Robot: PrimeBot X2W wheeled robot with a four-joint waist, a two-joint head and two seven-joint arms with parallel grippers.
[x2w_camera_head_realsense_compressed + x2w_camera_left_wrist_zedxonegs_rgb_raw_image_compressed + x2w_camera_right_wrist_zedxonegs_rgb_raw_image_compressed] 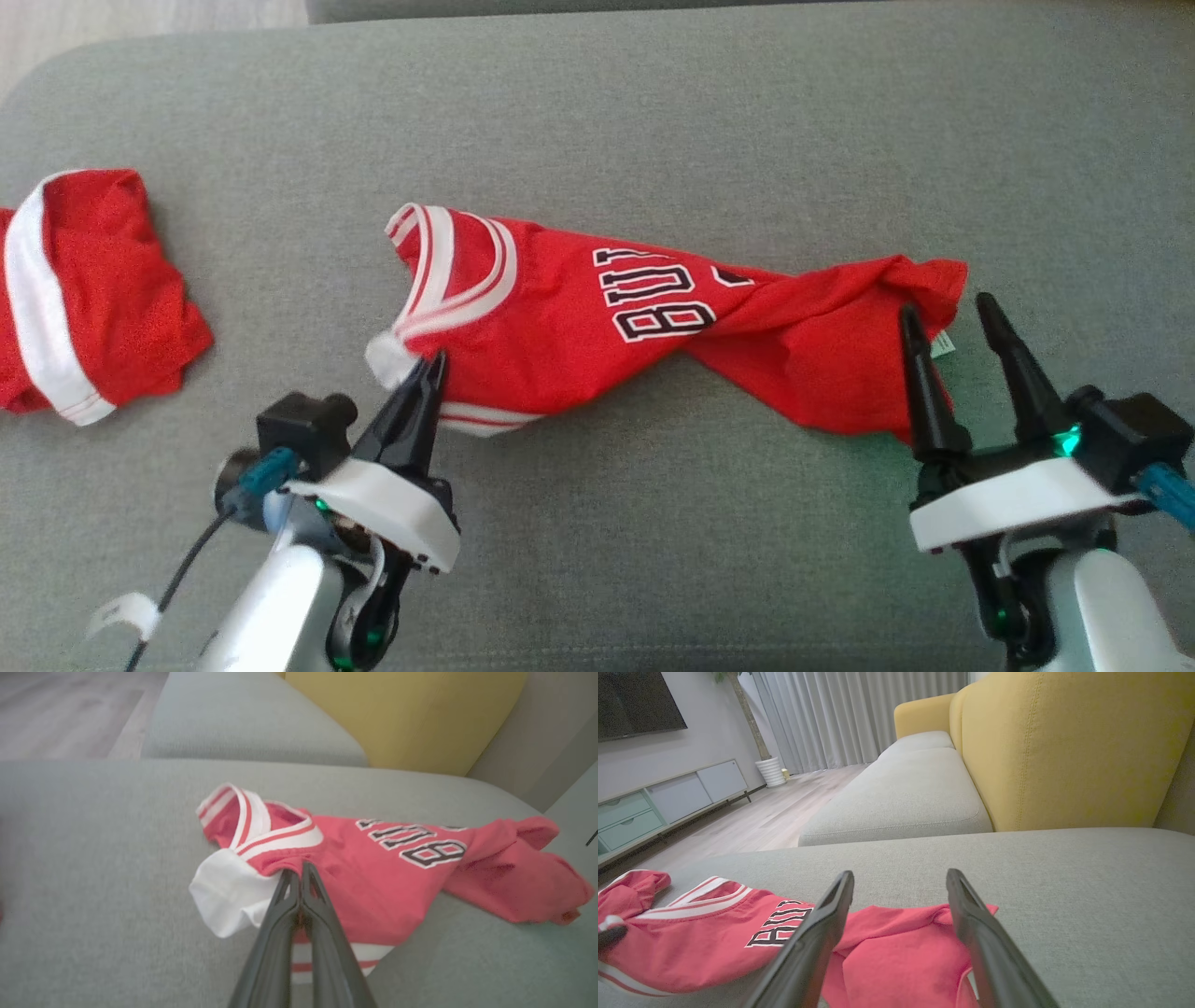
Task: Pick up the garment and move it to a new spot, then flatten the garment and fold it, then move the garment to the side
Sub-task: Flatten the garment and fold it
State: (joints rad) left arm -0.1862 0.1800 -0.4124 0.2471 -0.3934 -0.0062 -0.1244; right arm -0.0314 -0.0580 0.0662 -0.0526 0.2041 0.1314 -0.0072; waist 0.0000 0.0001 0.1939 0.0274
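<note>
The jersey (597, 317) is lying twisted across the grey seat (653, 112), roughly mid-seat and running off toward the right. The collar end with the white trim is on the left and the bunched-up red end is on the right. The black-and-white lettering sits about in the middle, sideways from the robot's side. It's all resting on the cushion, nothing lifted that I can see.

The left gripper (431, 366) has its two fingers pressed tight together right at the near-left edge of the jersey. They're pinching the red cloth just under the collar trim, next to a white patch (224, 896) of fabric that flops out to the left.

The right gripper (946, 310) is spread wide at the other end. One finger is over the crumpled red cloth, the other just off its right edge, and a small label (943, 343) peeks out between them. It isn't gripping anything, and I can't tell if the tips touch the cloth.

Over at the far left of the seat there's a pair of red shorts (93, 289) with a white stripe, well apart from the jersey. A yellow backrest (406, 714) stands at the far side of the seat.
</note>
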